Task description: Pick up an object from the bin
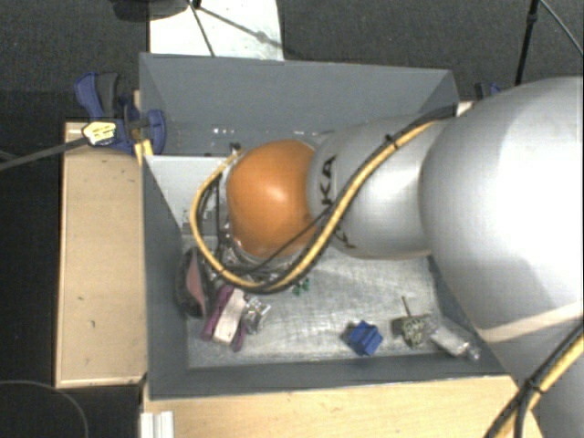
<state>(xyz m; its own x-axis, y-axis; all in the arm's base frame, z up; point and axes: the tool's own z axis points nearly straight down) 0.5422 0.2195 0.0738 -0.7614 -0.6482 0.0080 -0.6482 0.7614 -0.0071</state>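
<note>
My gripper [237,263] is low in the bin's left part, and just its dark body peeks out under the arm's orange cover. Right below it lies a purple and white block-like thing [224,316], tilted on the bin floor. A small silvery metal piece [256,315] lies against that block's right side. A dark maroon rounded thing [192,283] rests against the left wall, beside the gripper. A tiny green bit [299,287] shows just right of the gripper.
Along the front wall lie a small blue block [363,338], a metal brush-like piece with a thin stem [413,328] and a grey tube-like thing [453,344]. The big silver arm covers the bin's right and back.
</note>
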